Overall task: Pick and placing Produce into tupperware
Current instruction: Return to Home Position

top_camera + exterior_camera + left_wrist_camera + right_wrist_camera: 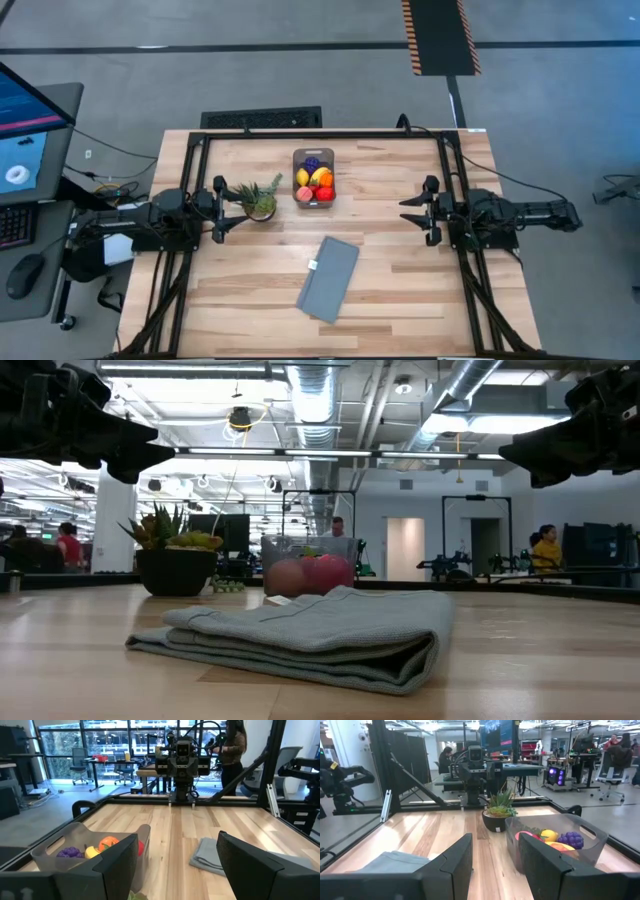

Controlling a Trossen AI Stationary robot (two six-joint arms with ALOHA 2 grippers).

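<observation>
High view: my left gripper [222, 210] and right gripper [425, 210] sit part open and empty at mid-left and mid-right, fruit [314, 182] packed in the tub [313, 152] at upper centre, though a stray left swing could topple the plant [258, 200] just beside it.

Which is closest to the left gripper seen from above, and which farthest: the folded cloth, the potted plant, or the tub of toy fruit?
From the left gripper, in the high view:
1. Potted plant, just ahead of its open fingers.
2. Tub of toy fruit, mid-table, toward the picture's top.
3. Folded grey cloth, mid-table, toward the picture's bottom.
</observation>
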